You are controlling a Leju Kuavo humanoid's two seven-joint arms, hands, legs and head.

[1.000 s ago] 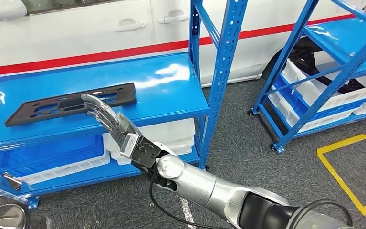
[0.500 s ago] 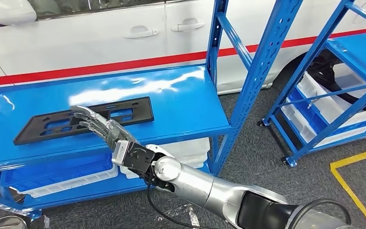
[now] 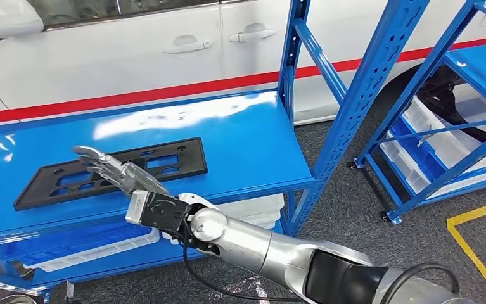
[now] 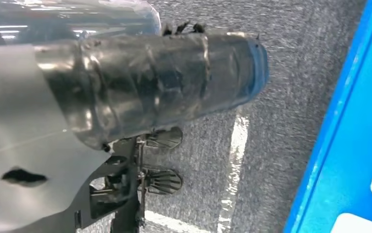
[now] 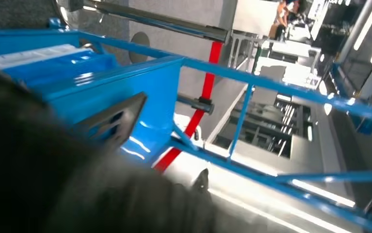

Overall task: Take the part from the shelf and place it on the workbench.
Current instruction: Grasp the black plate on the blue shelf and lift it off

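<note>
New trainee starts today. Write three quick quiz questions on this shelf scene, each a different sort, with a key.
1. True or false: the black part lies flat on the blue shelf.
2. Multiple choice: the right hand is A) lifting the part clear, B) reaching over the part with fingers extended, C) hanging by the floor.
3. Fill in: behind the shelf stands a white car with a ___ stripe.

Key: 1 true; 2 B; 3 red.

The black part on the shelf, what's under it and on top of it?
The black part lies flat on the blue shelf. The right hand reaches over its middle with fingers spread; whether it touches is unclear. Bins sit on the lower level.
</note>
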